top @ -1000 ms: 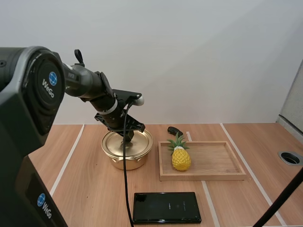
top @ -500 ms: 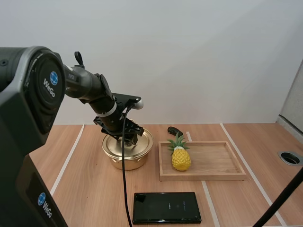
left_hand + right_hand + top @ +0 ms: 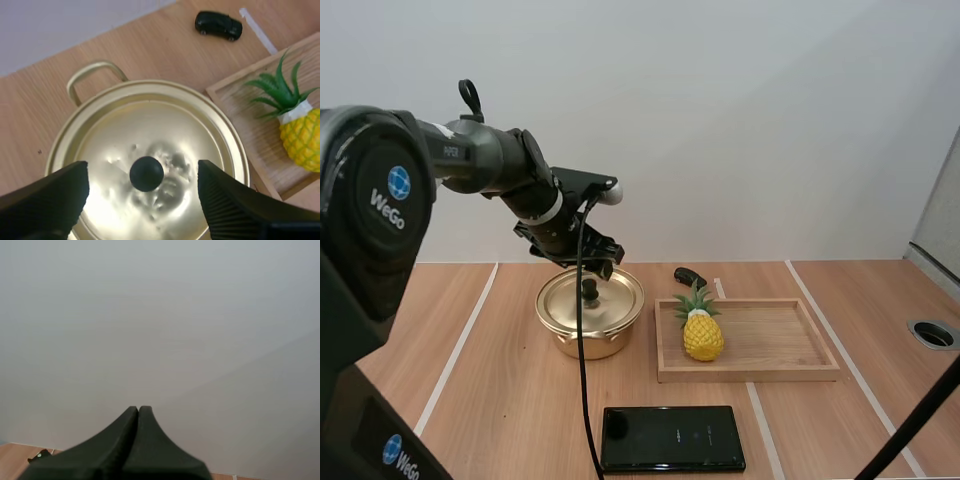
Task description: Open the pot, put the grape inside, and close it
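Observation:
A golden pot (image 3: 590, 322) stands on the table with its lid (image 3: 150, 130) on; the lid has a black knob (image 3: 146, 173) (image 3: 589, 291). My left gripper (image 3: 588, 268) (image 3: 142, 174) hovers just above the lid, open. Its two fingers (image 3: 50, 197) stand wide apart on either side of the knob and touch nothing. My right gripper (image 3: 138, 412) is shut on nothing, its fingers together as one dark wedge, facing a blank wall.
A wooden tray (image 3: 770, 345) right of the pot holds a toy pineapple (image 3: 703, 332) (image 3: 300, 135). A small black toy car (image 3: 688, 276) (image 3: 218, 25) lies behind the tray. A black tablet-like panel lies near the front edge. A round hole (image 3: 932, 334) is at the table's far right.
My left gripper has opened, let go of the lid's knob and risen a little above the pot. The lid stays on the pot.

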Robot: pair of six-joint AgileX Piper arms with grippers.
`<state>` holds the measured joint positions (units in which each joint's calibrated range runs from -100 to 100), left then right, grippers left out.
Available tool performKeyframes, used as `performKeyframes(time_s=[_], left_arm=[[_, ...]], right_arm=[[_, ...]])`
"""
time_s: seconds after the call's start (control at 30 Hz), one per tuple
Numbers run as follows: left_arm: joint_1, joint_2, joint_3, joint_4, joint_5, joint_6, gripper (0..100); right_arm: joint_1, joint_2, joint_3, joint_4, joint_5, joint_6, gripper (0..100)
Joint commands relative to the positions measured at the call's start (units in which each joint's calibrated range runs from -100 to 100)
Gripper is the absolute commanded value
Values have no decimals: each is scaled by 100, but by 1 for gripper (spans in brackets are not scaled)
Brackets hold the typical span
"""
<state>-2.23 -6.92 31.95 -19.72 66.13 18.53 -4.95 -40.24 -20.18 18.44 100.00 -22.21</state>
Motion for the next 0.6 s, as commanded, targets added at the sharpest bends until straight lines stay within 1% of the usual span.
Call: performKeyframes(time_s=[0.0, 0.13, 0.27, 0.33, 0.37, 0.43, 0.47, 0.57], left_arm=[[-5, -245, -263, -110, -365, -127, 100], [-5, -548, -719, -110, -880, -132, 100], [-5, -813, -1337, -110, -1094, -132, 100], [3, -895, -1655, -110, -1094, -132, 74], [20, -937, -1822, -110, -1076, -231, 54], [66, -986, -2129, -110, -1076, -594, 10], [101, -1013, -2279, -110, -1076, -762, 0], [195, -1110, -2671, -110, -1076, -925, 0]], right_arm=[[-23, -82, -55, 9, 0, -57, 0], [-23, -82, -55, -31, 0, -57, 0], [-23, -82, -55, -75, 0, -57, 0], [-23, -82, -55, -107, 0, -57, 0], [-23, -82, -55, -118, 0, -57, 0], [-23, -82, -55, -162, 0, -57, 0], [-23, -82, -55, -176, 0, -57, 0], [-23, -57, -55, -282, 0, -57, 0]])
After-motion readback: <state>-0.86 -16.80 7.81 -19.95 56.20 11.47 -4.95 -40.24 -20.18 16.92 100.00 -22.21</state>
